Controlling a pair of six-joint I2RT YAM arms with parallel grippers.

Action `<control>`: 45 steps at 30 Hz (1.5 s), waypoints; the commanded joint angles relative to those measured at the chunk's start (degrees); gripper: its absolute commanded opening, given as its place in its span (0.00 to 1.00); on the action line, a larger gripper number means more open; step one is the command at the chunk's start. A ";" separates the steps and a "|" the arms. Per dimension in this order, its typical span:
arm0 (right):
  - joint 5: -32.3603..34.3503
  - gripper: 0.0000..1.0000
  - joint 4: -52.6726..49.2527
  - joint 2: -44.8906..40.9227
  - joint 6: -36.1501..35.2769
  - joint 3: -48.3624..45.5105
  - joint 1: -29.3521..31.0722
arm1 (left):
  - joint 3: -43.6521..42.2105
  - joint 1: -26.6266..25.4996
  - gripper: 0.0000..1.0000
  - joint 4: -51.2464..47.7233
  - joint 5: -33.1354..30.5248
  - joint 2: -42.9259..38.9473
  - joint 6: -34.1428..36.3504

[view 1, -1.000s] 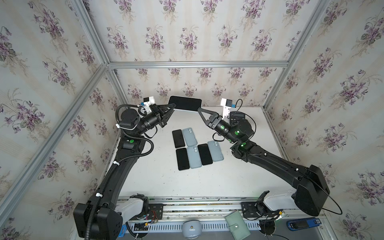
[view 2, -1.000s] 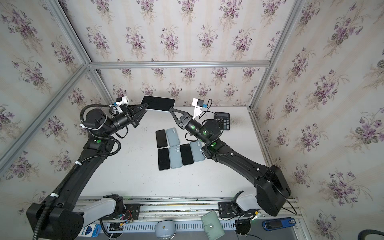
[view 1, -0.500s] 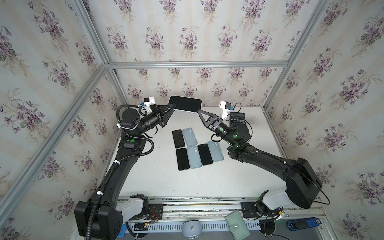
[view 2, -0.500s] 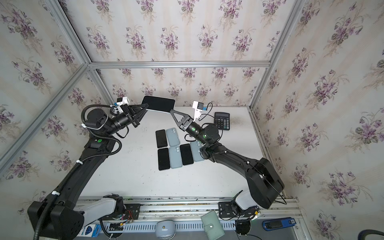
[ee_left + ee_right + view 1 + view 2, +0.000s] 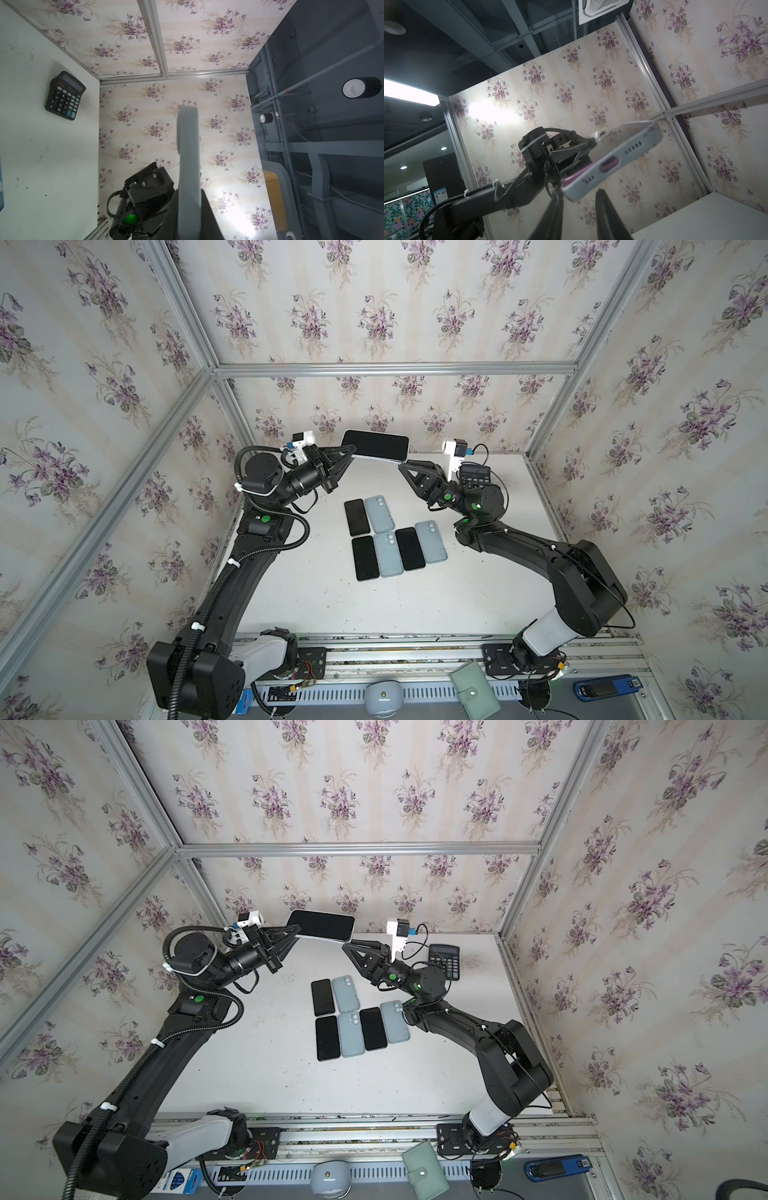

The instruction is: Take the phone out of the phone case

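The right fingers (image 5: 408, 471) stand parted at one short end of the case (image 5: 623, 149) and grip nothing. In the right wrist view a corner of that end sits in the gap between them, close to one finger and apart from the other. The case is pale grey. The phone (image 5: 376, 444) appears seated in it, black screen up, with purple showing through the charging-port cutout. At the opposite short end the left fingers (image 5: 347, 454) are clamped shut on the case, holding it roughly level and well above the table (image 5: 415, 605).

The step in hand looks like the first peel of the case. To do it well, the right fingers should close on the case's rim alone at that corner, not across the phone's glass. They should then roll the rim away from the screen while the left fingers hold steady. A pinch that takes in the phone too would free nothing. A hard tug could drag everything out of the left fingers, so the peel should be slow.

Below the fingers, back toward the arm bases, three bare phones (image 5: 357, 517) lie beside three blue cases (image 5: 379, 514), probably pairs already parted. Behind the right fingers, past the wrist, a calculator (image 5: 65, 95) sits on the table.
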 commanded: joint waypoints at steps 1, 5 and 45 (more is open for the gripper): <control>-5.18 0.38 -4.54 0.00 -5.74 2.13 -1.95 | 1.36 -0.17 0.00 4.47 3.27 -0.51 -3.92; -4.81 0.38 -7.73 -1.54 -8.13 1.97 -2.86 | 2.26 -0.17 0.00 3.67 3.60 -0.29 -3.00; -9.38 0.45 -110.88 -21.31 -90.32 15.49 -0.82 | 35.68 -12.12 0.00 -85.20 0.45 3.76 113.94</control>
